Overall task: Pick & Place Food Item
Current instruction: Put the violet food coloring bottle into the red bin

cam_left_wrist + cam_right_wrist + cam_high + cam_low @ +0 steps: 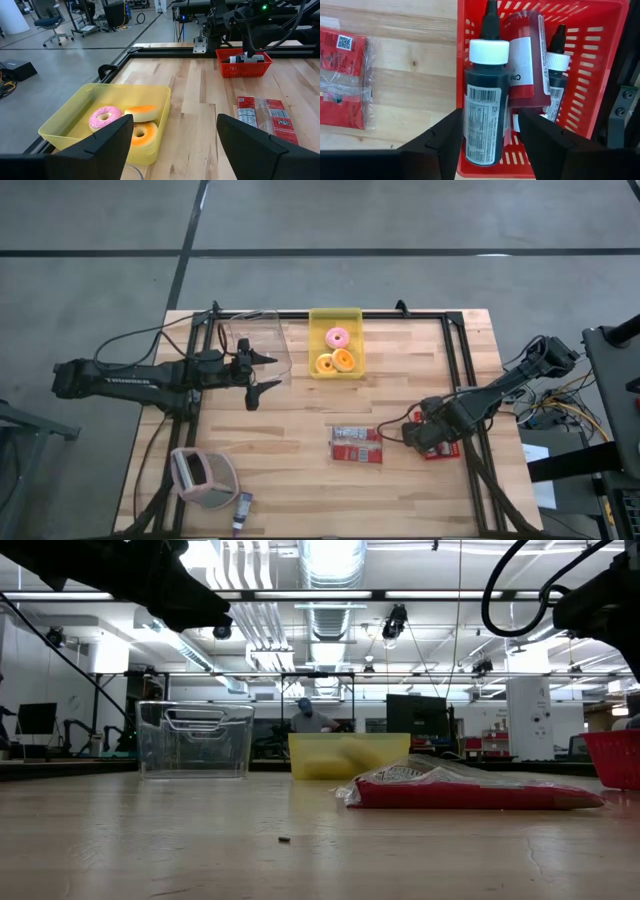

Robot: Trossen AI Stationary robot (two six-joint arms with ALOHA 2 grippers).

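Note:
My right gripper points down over a red basket at the table's right edge. It is open. Its fingers stand on either side of a dark bottle with a white cap, which lies in the basket on a red bottle and beside another dark one. The right finger stands clear of the dark bottle. Red snack packets lie flat on the table left of the basket. My left gripper waits open above the table's left part, facing a yellow bin with three donuts.
A clear plastic container stands at the far left beside the yellow bin. A pink and white object and a small tube lie at the near left. Black frame rails run along the table's sides.

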